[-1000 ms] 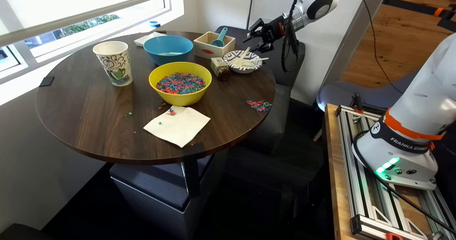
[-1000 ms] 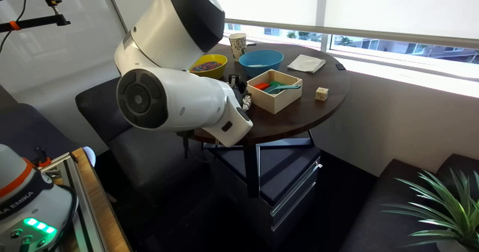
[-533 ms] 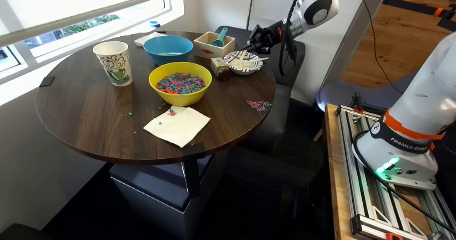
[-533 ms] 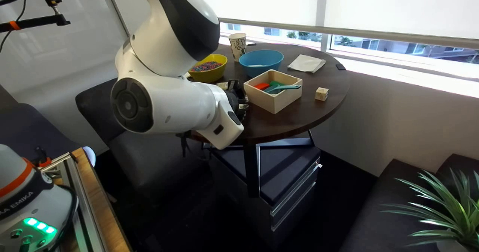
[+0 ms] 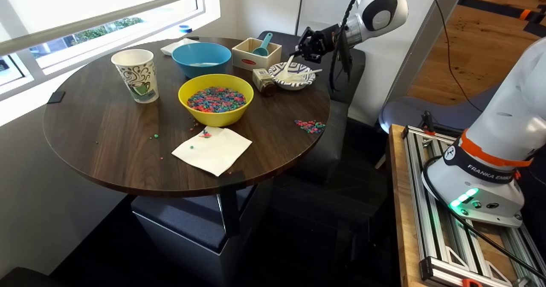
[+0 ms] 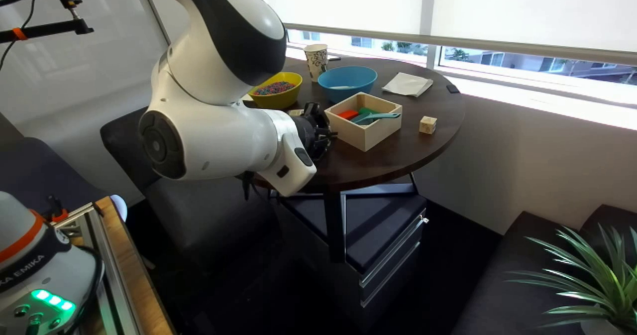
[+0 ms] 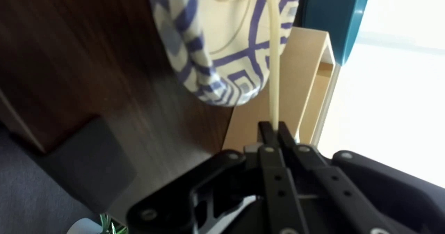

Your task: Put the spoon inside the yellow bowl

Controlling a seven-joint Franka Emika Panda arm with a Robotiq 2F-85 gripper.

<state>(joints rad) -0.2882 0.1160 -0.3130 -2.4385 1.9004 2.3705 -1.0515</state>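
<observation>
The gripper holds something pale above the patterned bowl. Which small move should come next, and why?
Probably a short lift of the spoon, straight up. The gripper looks shut on it, its far end seems to reach into the patterned bowl, and a small jar lies between that bowl and the yellow bowl, so height may help.

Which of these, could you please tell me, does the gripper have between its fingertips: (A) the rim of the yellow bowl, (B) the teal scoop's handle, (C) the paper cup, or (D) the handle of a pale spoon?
D: in the wrist view, the handle of the pale spoon crosses in front of the patterned bowl and ends in the gripper, whose jaws are closed on it.
</observation>
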